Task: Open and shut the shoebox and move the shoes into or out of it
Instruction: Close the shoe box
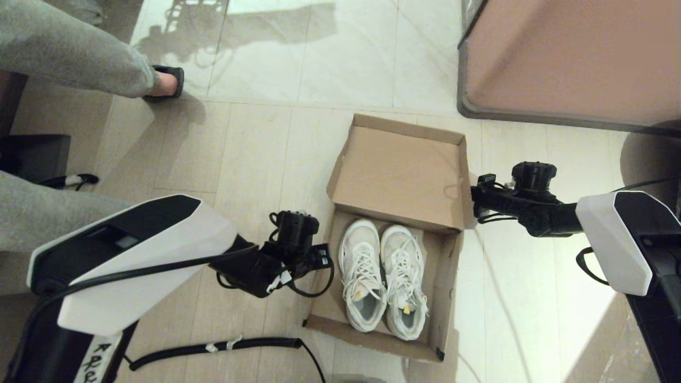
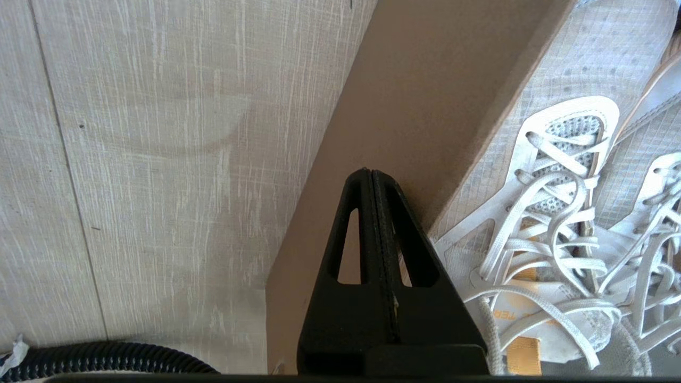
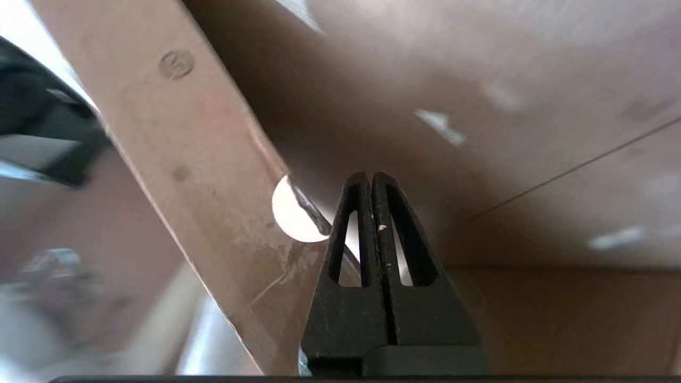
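The brown cardboard shoebox (image 1: 446,298) sits open on the floor, and its lid (image 1: 396,170) is tilted up over the far half. The two white lace-up shoes (image 1: 384,279) lie side by side inside it, heels toward me. My left gripper (image 1: 323,255) is shut and empty, just outside the box's left wall. In the left wrist view the left gripper (image 2: 371,173) points over that wall (image 2: 404,106) with the shoes (image 2: 558,213) beyond it. My right gripper (image 1: 475,194) is shut at the lid's right edge. The right wrist view shows this gripper (image 3: 371,175) close against the cardboard (image 3: 202,159).
A person's grey-trousered legs and a dark slipper (image 1: 167,82) are at the far left. A pinkish cabinet (image 1: 569,58) stands at the far right. A black coiled cable (image 1: 213,348) lies on the floor near my left arm, and a dark object (image 1: 32,154) is at the left edge.
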Motion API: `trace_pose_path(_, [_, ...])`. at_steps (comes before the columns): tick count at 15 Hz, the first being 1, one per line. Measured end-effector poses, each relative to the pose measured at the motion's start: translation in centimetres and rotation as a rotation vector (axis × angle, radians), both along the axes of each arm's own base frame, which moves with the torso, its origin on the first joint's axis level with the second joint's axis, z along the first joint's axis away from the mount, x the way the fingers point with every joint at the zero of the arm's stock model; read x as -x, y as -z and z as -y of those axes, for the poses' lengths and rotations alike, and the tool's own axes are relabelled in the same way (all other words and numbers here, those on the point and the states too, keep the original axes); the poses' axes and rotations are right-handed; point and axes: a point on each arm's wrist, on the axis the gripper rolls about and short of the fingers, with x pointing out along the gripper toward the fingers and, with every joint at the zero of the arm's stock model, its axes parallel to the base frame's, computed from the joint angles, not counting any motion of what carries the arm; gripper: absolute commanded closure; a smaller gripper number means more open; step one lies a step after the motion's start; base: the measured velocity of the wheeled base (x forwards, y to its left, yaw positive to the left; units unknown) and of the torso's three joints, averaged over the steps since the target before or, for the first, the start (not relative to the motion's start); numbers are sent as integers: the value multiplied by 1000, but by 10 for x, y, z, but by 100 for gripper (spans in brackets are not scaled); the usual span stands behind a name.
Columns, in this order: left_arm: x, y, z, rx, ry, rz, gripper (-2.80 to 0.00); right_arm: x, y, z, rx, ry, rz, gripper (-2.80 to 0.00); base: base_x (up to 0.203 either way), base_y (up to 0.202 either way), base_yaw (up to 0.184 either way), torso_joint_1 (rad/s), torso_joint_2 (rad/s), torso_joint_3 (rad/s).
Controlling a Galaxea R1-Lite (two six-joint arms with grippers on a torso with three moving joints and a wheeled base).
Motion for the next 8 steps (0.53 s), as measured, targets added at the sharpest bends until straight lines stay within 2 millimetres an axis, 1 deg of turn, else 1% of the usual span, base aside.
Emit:
trace_pose_path(2, [0,0,0,1,0,2,0,0,-4,0,-85,-10,-7,0,0,0,0,0,0,0])
trace_pose_path(4, [-1,0,1,2,1,3,0,0,-12,6,-200,-48,2,0,0,0,0,0,0,0])
trace_pose_path(8, [-1,1,1,2,1,2,0,6,-25,31,-407,-219,-1,0,0,0,0,0,0,0])
